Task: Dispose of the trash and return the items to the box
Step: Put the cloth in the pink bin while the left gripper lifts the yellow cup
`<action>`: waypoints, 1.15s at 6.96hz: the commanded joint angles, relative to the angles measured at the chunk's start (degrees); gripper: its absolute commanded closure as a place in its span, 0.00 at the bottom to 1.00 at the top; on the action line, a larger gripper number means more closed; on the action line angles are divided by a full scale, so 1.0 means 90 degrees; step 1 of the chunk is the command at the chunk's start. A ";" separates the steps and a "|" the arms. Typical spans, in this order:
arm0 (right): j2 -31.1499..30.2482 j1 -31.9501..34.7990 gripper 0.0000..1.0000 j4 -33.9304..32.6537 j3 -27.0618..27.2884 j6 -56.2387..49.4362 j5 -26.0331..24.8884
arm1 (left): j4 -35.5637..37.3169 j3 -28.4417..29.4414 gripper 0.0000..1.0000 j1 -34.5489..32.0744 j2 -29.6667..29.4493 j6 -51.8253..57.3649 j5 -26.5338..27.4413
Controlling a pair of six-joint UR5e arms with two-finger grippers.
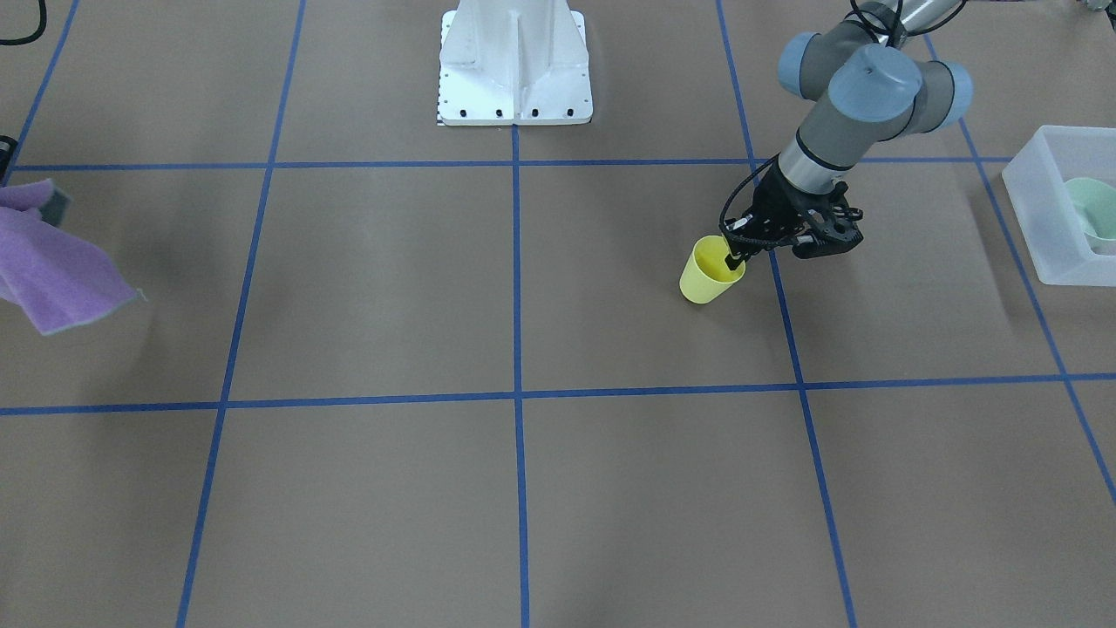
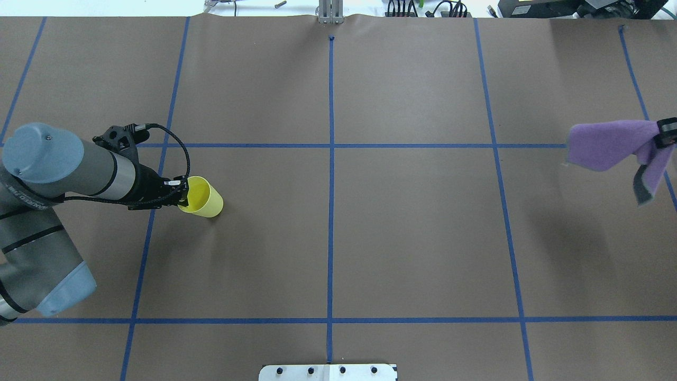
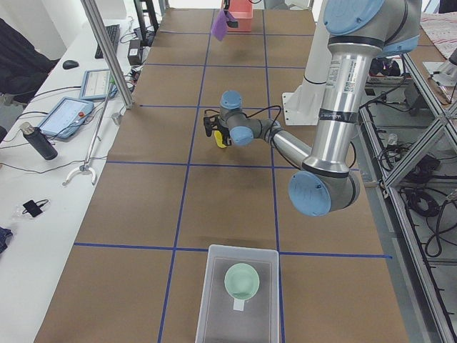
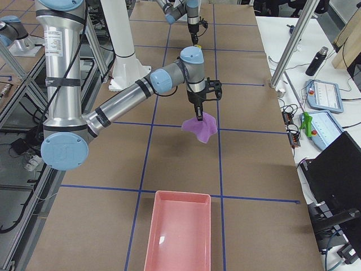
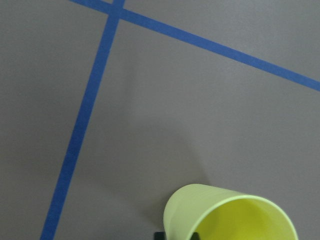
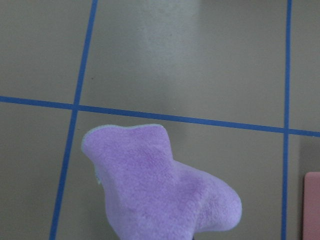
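Left end effector (image 1: 737, 255) closed on rim of small bright yellow tapered plastic cup (image 1: 711, 272), one finger inside, one outside. Rim pinch suits thin wall, leaves cup tilted. Resting on table (image 1: 523, 488) or just off it: cannot tell. Frosted translucent white rectangular plastic box (image 1: 1042, 240) well apart, out to the left of left wrist. Round pale mint-green plastic bowl (image 1: 1094, 209) already inside, cup likely next. Right end effector (image 2: 664, 135) clamped on limp purple fleece cloth (image 2: 608, 145), dangling below it. Pink plastic tray (image 4: 177, 231) near, probably trash drop.
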 commanded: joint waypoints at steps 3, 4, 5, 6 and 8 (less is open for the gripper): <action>-0.1325 0.2144 1.00 -0.0003 -0.0362 -0.2993 0.0425 | 0.2065 -0.0847 1.00 -0.0310 -0.0916 -0.0291 -0.0549; -0.1385 0.2817 1.00 0.0036 -0.1091 -0.4152 0.0435 | 0.2547 -0.0848 1.00 -0.0690 -0.1182 -0.0184 -0.0694; -0.1298 0.3317 1.00 0.0085 -0.1746 -0.5091 0.0406 | 0.2561 -0.0829 1.00 -0.1254 -0.1107 0.0426 -0.1053; -0.1181 0.3660 1.00 0.0104 -0.2236 -0.5604 0.0357 | 0.2590 -0.0771 1.00 -0.1878 -0.0797 0.1360 -0.1366; -0.1004 0.3918 1.00 0.0153 -0.3028 -0.6009 0.0338 | 0.2610 -0.0663 1.00 -0.3128 0.0002 0.3312 -0.1748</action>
